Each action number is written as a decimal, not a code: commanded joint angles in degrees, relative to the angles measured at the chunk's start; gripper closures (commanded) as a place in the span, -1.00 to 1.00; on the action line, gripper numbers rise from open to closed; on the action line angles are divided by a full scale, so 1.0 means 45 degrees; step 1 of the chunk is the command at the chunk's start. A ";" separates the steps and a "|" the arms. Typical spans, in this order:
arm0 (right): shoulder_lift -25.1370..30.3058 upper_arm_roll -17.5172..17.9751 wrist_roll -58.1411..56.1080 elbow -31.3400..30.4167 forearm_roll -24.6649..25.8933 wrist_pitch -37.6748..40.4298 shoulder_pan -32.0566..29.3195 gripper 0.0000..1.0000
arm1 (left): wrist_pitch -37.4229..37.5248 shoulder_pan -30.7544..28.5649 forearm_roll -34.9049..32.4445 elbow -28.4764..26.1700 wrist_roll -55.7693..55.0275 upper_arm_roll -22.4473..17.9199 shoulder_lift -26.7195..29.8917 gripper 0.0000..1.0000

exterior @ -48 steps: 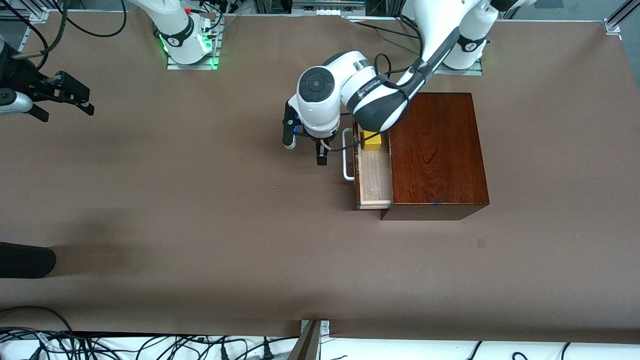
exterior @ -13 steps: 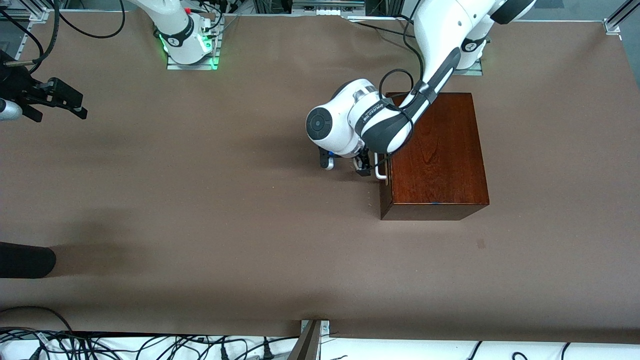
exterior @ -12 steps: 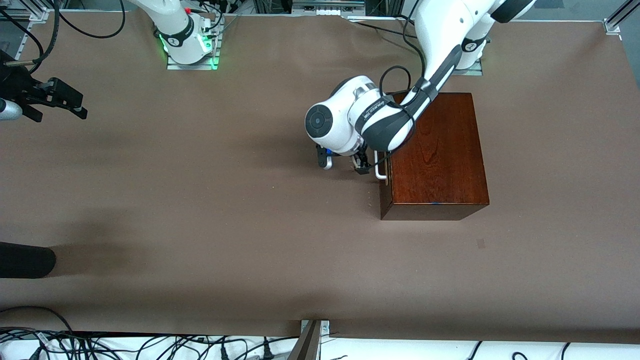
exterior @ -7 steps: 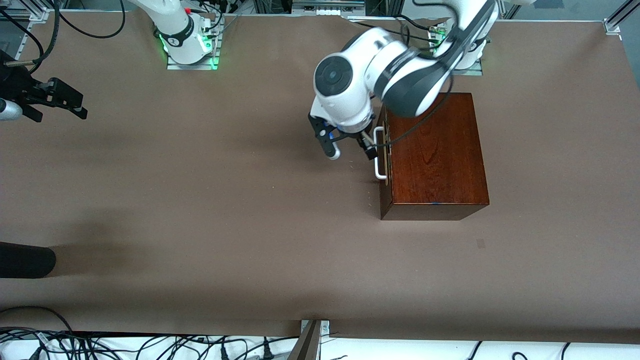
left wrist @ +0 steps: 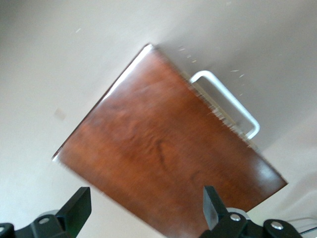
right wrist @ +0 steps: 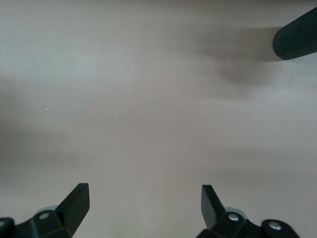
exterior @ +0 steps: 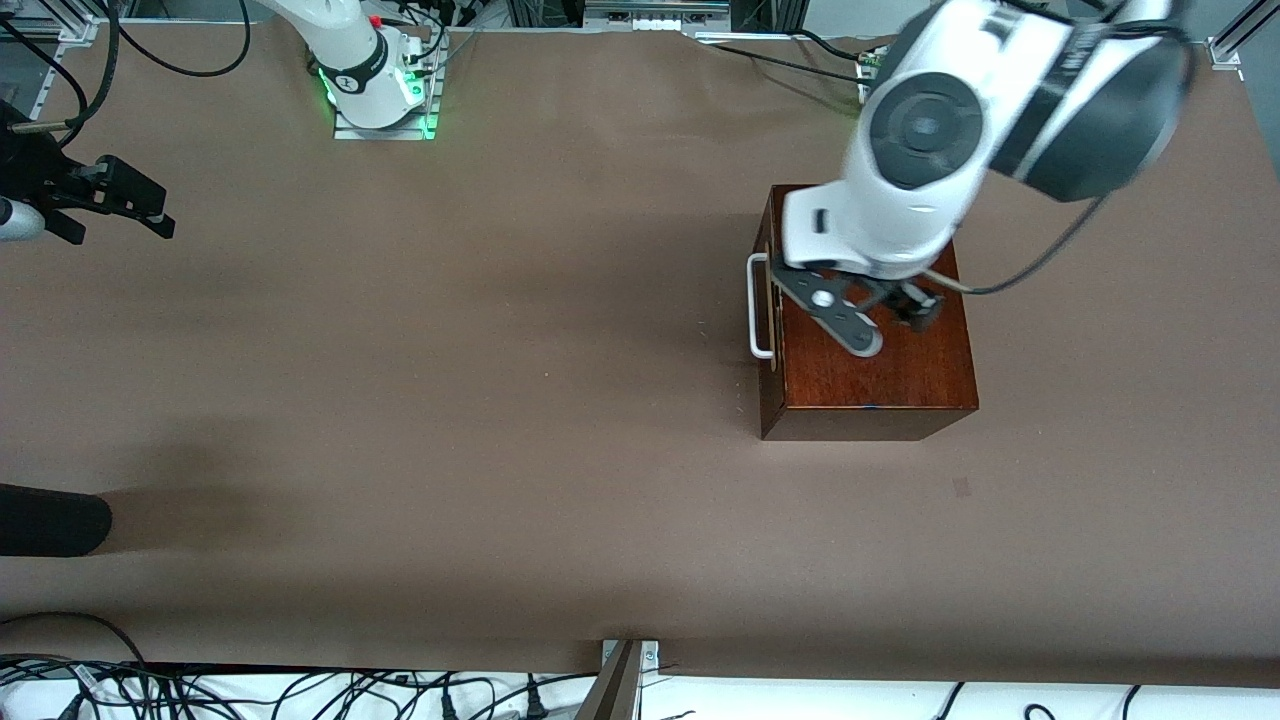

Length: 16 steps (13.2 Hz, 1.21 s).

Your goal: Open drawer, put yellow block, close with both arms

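The dark reddish-brown wooden box point(exterior: 880, 370) stands toward the left arm's end of the table. Its drawer point(exterior: 768, 300) is pushed in flush, the white loop handle point(exterior: 757, 305) facing the right arm's end. The yellow block is hidden. My left gripper point(exterior: 893, 325) hangs open and empty above the box top. In the left wrist view the box top point(left wrist: 168, 158) and the handle point(left wrist: 228, 101) lie below the open left gripper point(left wrist: 143, 208). My right gripper point(exterior: 118, 232) waits open above the bare table at the right arm's end, and the right wrist view shows the same open gripper point(right wrist: 143, 203) holding nothing.
A black rounded object point(exterior: 50, 520) juts in over the table edge at the right arm's end, also seen as a dark shape point(right wrist: 297, 39) in the right wrist view. Cables point(exterior: 300, 695) run along the edge nearest the front camera. The brown table cover point(exterior: 450, 400) is bare mid-table.
The left arm has lifted away from the drawer handle and swung up over the box top. The drawer stays shut. The right arm has not moved.
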<state>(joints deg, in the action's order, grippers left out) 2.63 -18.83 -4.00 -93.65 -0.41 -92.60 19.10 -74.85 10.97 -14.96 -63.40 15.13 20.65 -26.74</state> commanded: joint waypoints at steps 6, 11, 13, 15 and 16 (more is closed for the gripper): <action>-0.0076 0.0044 0.0165 0.0264 0.0033 0.0226 -0.0045 -1.00 | -0.1325 -0.1227 0.2221 -0.2848 -0.0257 -0.2741 0.3801 -1.00; -0.0076 0.0044 0.0165 0.0264 0.0033 0.0226 -0.0045 -1.00 | -0.2702 -0.1305 0.2835 -0.6356 -0.1267 -0.4803 0.5841 -1.00; -0.0057 0.0044 0.0165 0.0264 0.0033 0.0226 -0.0045 -1.00 | -0.2995 -0.1286 0.2816 -0.7041 -0.3643 -0.4803 0.6349 -1.00; -0.0076 0.0044 0.0165 0.0264 0.0033 0.0226 -0.0045 -1.00 | -0.3016 -0.1266 0.2816 -0.7317 -0.4340 -0.4803 0.6488 -1.00; -0.0076 0.0044 0.0165 0.0264 0.0033 0.0226 -0.0045 -1.00 | -0.3035 -0.1285 0.2816 -0.7317 -0.4243 -0.4803 0.6489 -1.00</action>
<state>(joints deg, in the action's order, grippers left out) 2.63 -18.82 -4.00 -93.64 -0.41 -92.60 19.10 -86.89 5.10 -3.14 -93.44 -2.31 -0.83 0.00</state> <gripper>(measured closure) 0.000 0.000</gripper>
